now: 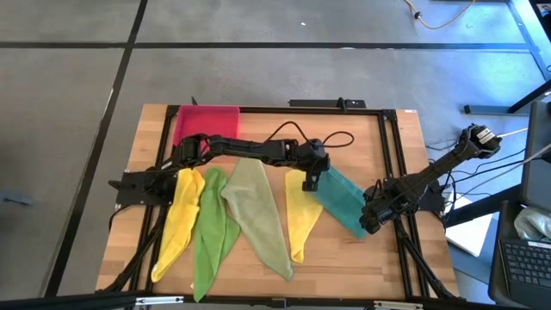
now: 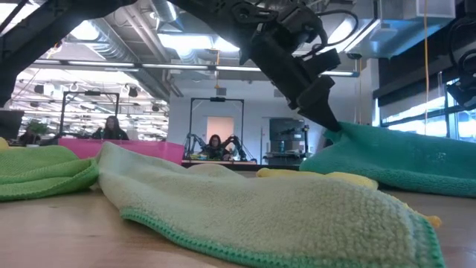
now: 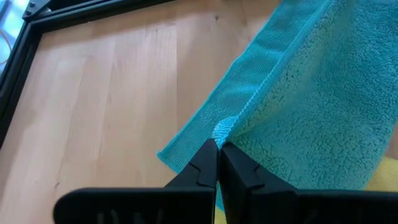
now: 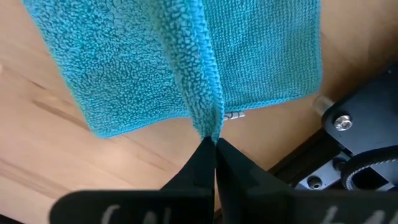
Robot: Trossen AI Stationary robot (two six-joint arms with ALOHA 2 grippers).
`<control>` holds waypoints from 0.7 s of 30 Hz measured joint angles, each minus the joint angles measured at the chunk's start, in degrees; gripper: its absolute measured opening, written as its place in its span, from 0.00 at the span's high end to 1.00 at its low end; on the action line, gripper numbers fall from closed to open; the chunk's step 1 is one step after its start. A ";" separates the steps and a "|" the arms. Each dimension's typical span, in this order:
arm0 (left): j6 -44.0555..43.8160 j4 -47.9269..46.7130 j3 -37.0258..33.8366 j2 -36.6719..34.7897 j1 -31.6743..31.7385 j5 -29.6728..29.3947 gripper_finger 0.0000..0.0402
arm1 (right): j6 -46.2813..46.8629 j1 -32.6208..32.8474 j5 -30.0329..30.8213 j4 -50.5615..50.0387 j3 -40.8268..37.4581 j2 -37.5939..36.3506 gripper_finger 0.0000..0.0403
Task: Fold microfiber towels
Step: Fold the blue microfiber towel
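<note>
The teal towel (image 1: 343,200) lies at about three o'clock on the tabletop (image 1: 379,138), and both tools are clenched on it — the left tool (image 1: 311,182) pinching its upper-left corner, the right tool (image 1: 370,222) its lower-right edge. The fold looks to be just starting — next, probably, open both tools and let go of the towel.

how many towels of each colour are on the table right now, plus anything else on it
yellow towels: 2
bright green towel: 1
pale olive-green towel: 1
teal towel: 1
pink-red tray: 1
total: 6
</note>
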 joint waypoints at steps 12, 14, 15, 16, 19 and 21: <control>-0.06 -1.08 0.00 0.00 -0.04 -0.26 0.92 | 3.90 0.00 -0.06 -0.07 0.02 0.00 0.77; -0.12 -1.67 0.00 0.00 -0.07 -1.54 0.90 | 3.99 0.00 -0.10 -0.07 0.04 0.00 0.71; -0.15 -2.00 0.00 0.00 -0.06 -2.17 0.89 | 4.31 -0.01 -0.37 -0.07 0.04 0.00 0.69; -0.17 -2.36 0.00 0.00 -0.04 -2.57 0.89 | 4.94 0.00 -0.69 -0.07 0.04 0.00 0.67; -0.45 -2.97 0.00 0.00 -0.04 -2.65 0.89 | 6.73 0.00 -1.66 -0.09 0.04 0.00 0.64; -0.48 -3.45 0.00 0.00 -0.04 -2.67 0.89 | 6.92 0.00 -2.61 -0.07 0.04 0.00 0.64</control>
